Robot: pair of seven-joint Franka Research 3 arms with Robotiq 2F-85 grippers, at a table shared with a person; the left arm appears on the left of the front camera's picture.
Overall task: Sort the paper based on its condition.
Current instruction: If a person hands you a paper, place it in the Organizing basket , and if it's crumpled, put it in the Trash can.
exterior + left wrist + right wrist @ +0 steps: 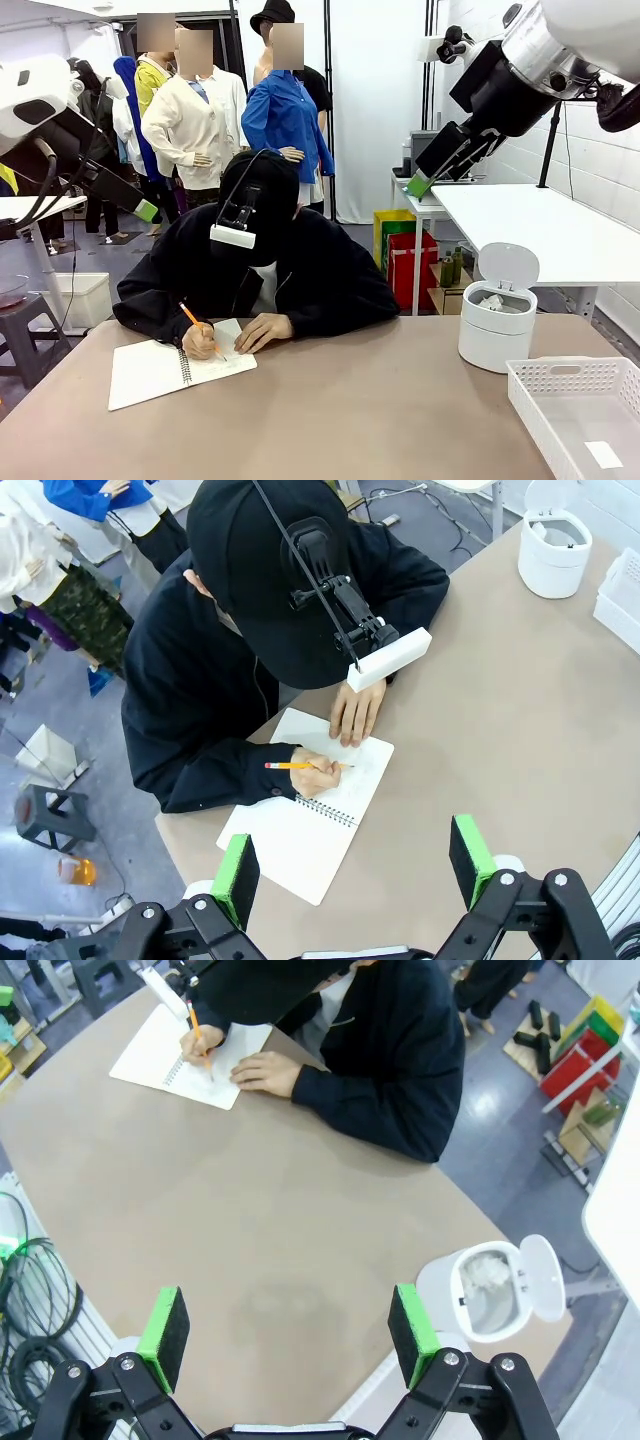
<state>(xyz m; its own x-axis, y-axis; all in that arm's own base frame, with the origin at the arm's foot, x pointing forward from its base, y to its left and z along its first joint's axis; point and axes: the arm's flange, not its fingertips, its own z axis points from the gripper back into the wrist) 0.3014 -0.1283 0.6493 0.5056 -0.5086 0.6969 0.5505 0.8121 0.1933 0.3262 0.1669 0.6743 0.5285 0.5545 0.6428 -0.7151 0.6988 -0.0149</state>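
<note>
Paper: one spiral-bound notebook [165, 372], open, with white pages that are flat and uncreased. It lies on the tan table [380, 410] at lower left of the front view. Faint writing on the page by the hands; too small to read. In the left wrist view the notebook [305, 835] sits mid-frame; in the right wrist view the notebook [160, 1060] is upper left.

One person [265, 270] in a black top, bent over it. The writing hand [200, 342] holds one orange pencil [189, 313] tip-down on the page. The other hand [263, 331] rests flat on the page edge just beside it.

More paper: crumpled paper [492, 300], whitish-grey, inside one round white bin [495, 345] at right of the front view. Its lid [508, 265] is tipped up open. Number of wads: cannot tell. From the right wrist the crumpled paper [487, 1278] sits lower right.

One white perforated basket [545, 420] in the lower right corner, just beside the bin and not touching it. One small white rectangle [603, 455] lies flat on its floor; paper or label, cannot tell.

Two grippers, both up off the table. Left gripper [353, 872]: green pads wide apart, nothing between them, high up, short of the notebook. Left gripper [148, 211] sits upper left in the front view. Right gripper [288, 1322]: pads spread wide, holding nothing, above bare tabletop. Right gripper [420, 185] sits upper right in the front view.
</note>
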